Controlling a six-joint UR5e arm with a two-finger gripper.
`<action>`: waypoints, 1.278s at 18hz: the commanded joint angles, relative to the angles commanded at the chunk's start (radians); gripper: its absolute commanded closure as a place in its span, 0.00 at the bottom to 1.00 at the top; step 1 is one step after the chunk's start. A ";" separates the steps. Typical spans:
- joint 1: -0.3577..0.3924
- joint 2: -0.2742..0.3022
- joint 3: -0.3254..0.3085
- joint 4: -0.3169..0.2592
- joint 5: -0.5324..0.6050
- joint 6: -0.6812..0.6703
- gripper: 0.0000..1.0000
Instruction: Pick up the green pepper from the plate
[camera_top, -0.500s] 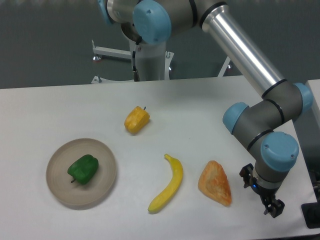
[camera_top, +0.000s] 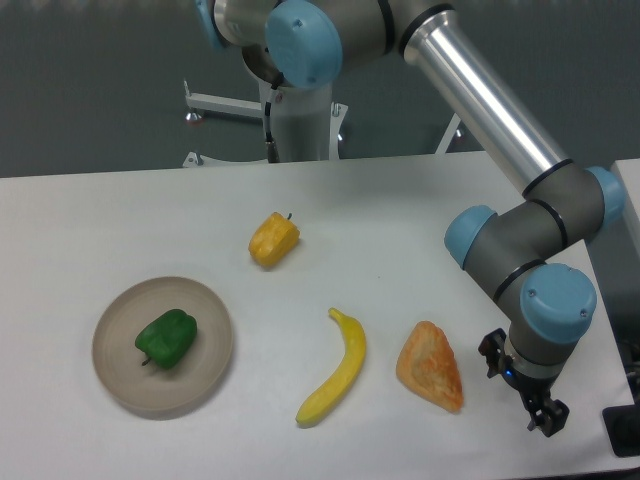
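The green pepper (camera_top: 166, 338) is dark green and glossy and lies on the round beige-grey plate (camera_top: 118, 380) at the front left of the white table. My gripper (camera_top: 522, 392) hangs below the blue wrist joint at the front right of the table, far to the right of the plate. Its black fingers (camera_top: 548, 415) are small and seen edge-on, but they are wide open. Nothing shows between them.
A yellow-orange pepper (camera_top: 273, 240) lies mid-table behind the plate. A banana (camera_top: 336, 368) lies at the front centre. An orange triangular pastry (camera_top: 432, 366) lies just left of the gripper. The arm's silver link (camera_top: 480, 95) crosses above the right side. The table's right edge is close to the gripper.
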 joint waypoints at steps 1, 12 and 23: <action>-0.002 0.003 0.000 0.000 -0.002 -0.002 0.00; -0.080 0.172 -0.221 0.000 -0.118 -0.221 0.00; -0.210 0.509 -0.701 0.156 -0.325 -0.747 0.00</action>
